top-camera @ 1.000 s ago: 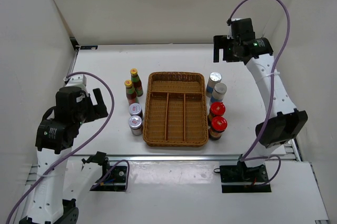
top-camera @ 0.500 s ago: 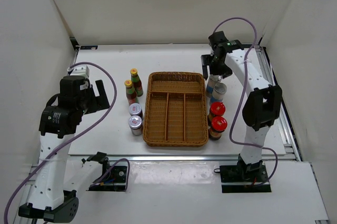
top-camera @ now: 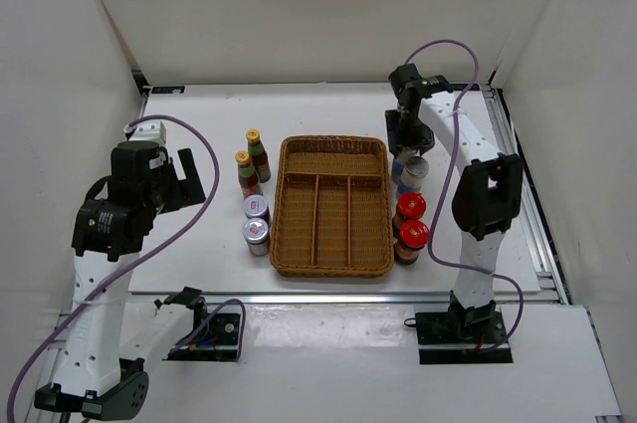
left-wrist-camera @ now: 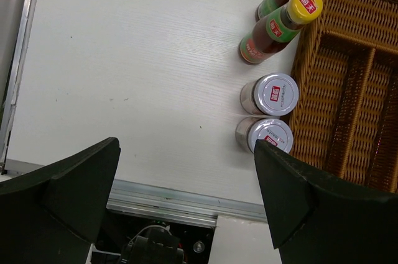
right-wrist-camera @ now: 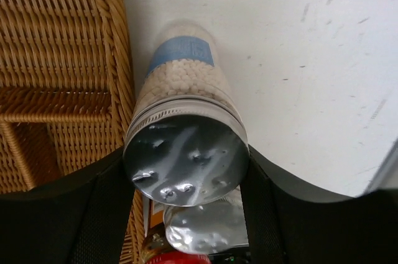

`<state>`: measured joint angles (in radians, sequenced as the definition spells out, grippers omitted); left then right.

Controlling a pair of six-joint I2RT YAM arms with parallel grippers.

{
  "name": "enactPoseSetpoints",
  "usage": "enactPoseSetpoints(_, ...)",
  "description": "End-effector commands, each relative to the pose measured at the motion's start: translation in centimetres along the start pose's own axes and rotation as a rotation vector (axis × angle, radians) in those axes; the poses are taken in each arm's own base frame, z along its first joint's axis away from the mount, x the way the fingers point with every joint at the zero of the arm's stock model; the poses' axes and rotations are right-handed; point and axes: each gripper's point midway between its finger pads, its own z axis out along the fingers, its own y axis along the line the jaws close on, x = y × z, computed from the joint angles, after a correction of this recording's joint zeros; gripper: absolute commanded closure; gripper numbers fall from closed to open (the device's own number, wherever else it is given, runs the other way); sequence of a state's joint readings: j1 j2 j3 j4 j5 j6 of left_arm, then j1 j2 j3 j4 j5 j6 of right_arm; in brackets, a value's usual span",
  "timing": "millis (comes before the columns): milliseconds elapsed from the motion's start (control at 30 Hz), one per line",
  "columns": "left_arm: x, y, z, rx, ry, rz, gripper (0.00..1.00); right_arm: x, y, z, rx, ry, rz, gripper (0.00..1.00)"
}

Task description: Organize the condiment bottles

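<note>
Nearest you, your left gripper (left-wrist-camera: 186,145) hangs over the white table (left-wrist-camera: 124,59) on the left side, its jaws spread wide and holding nothing. Just ahead of it and to its right, two silver-lidded jars (left-wrist-camera: 273,94) stand upright, one behind the other and close together, just beside the left wall of the wicker tray (top-camera: 333,266). Across the tray, about level with them, two red-capped jars (top-camera: 413,235) stand in a row of their own, close against the tray's right wall. Farther back on the left, two yellow-capped bottles (top-camera: 244,170) with red and green labels stand upright, one behind the other, near the tray's far left corner. On the right, beyond the red caps, stand the two silver-capped shakers (top-camera: 416,173). The farther shaker (right-wrist-camera: 183,84), with white grains and a blue label, sits just beside the tray's right rim. Your right gripper (right-wrist-camera: 186,171) is down over this one, and its fingers (right-wrist-camera: 93,214) sit on either side of the silver cap, close against it. They are closed on it, gripping it.
</note>
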<state>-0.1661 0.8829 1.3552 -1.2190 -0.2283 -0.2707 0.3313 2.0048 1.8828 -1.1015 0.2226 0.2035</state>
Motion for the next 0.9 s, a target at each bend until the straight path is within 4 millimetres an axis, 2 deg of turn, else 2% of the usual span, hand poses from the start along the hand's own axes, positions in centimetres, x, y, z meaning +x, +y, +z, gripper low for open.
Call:
enactPoseSetpoints(0, -0.5, 0.2, -0.2, -0.011, -0.024, -0.003, 0.0, -4.4, -1.6, -6.5, 0.065, -0.221, 0.05, 0.81)
enactPoseSetpoints(133, -0.8, 0.3, -0.2, -0.02, -0.026, -0.003, 0.0, -6.4, -1.0, -10.4, 0.04, -0.333, 0.058, 0.85)
enactPoseSetpoints(267, -0.8, 0.2, -0.2, -0.02, -0.026, -0.012, 0.0, -6.8, 2.7, -12.1, -0.013, -0.396, -0.014, 0.86)
enactPoseSetpoints(300, -0.8, 0.2, -0.2, -0.02, -0.026, -0.012, 0.0, -6.5, 4.7, -12.0, -0.064, -0.389, -0.057, 0.86)
enactPoseSetpoints(333, -0.8, 0.2, -0.2, -0.02, -0.026, -0.012, 0.0, -6.6, 5.6, -12.1, -0.085, -0.391, -0.07, 0.86)
enactPoseSetpoints(433, -0.8, 0.2, -0.2, -0.02, -0.026, -0.012, 0.0, -6.7, 8.3, -11.1, -0.117, -0.372, -0.114, 0.86)
enactPoseSetpoints(467, -0.8, 0.2, -0.2, -0.02, -0.026, -0.012, 0.0, -6.5, 8.8, -9.9, -0.122, -0.337, -0.115, 0.86)
enactPoseSetpoints(533, -1.0, 0.2, -0.1, -0.02, -0.026, -0.012, 0.0, -6.4, 10.3, -9.4, -0.132, -0.33, -0.142, 0.86)
enactPoseSetpoints(567, -1.0, 0.2, -0.1, -0.02, -0.026, -0.012, 0.0, -6.3, 10.6, -8.2, -0.124, -0.306, -0.147, 0.86)
enactPoseSetpoints(667, -1.4, 0.2, -0.4, -0.017, -0.036, 0.005, 0.0, -6.2, 10.6, -6.2, -0.093, -0.272, -0.143, 0.86)
enactPoseSetpoints(800, -1.4, 0.6, -0.6, -0.036, -0.039, 0.014, 0.0, -7.2, 10.7, -5.0, -0.08, -0.276, -0.123, 0.86)
enactPoseSetpoints(833, -1.2, 0.7, -0.6, -0.039, -0.028, 0.027, 0.0, -7.0, 10.8, -4.2, -0.075, -0.259, -0.127, 0.86)
enactPoseSetpoints(867, -1.2, 0.7, -0.6, -0.039, -0.027, 0.027, 0.0, -7.2, 10.9, -4.0, -0.076, -0.261, -0.127, 0.83)
